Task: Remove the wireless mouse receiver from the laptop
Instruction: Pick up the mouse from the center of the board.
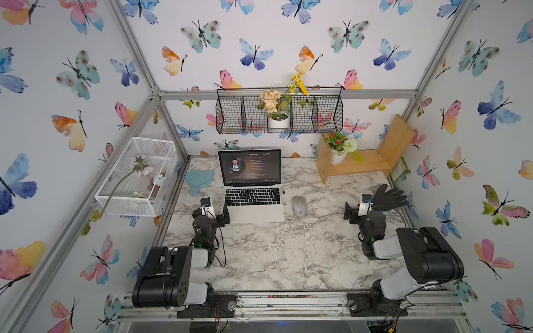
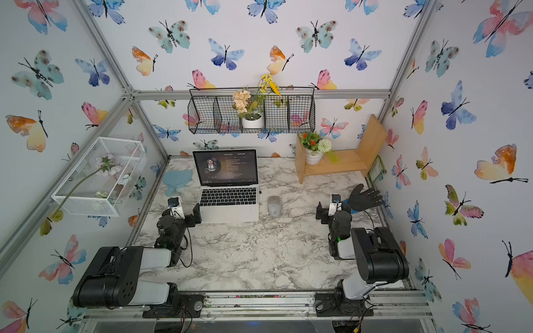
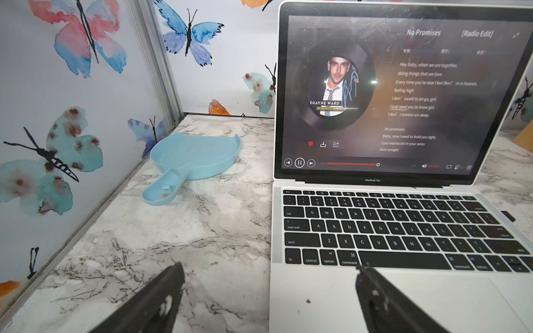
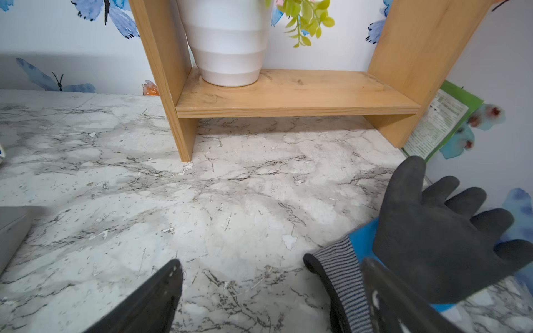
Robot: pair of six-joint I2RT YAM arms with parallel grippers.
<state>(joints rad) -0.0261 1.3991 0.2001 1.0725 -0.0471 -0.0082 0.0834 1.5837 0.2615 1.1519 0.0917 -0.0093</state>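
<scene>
Altogether, two hands are in view and both are spread wide with nothing between the fingers. The left hand [image 3: 269, 269] straddles the near left corner of the one laptop [image 1: 253, 199]: one finger hangs over the bare counter [image 1: 274, 253] and the other over the silver palm rest beside the trackpad. The right hand [image 4: 271, 263] hovers low over the counter, well apart from the laptop. Its outer finger overlaps the striped cuff of the single black glove [image 4: 432, 230], but contact cannot be made out.

One wireless mouse receiver [image 1: 283, 192] shows as a tiny dark stub sticking out of the laptop's edge on the side away from the left hand, level with the upper key rows. It also shows in the left wrist view [image 3: 508, 216]. It lies between the two hands, nearer the left, and neither touches it. One grey mouse [image 1: 299, 205] lies just beyond it, toward the right hand.

Ahead of the left hand lies one pale blue handled dish [image 3: 196, 155]. Ahead of the right hand stands one wooden shelf [image 4: 288, 95] carrying one white pot [image 4: 227, 43] of flowers. A second potted plant [image 1: 278, 121] sits in the black wire basket [image 1: 230, 115] on the back wall, and one white wire basket [image 1: 127, 201] is fixed to the wall on the left hand's side.
</scene>
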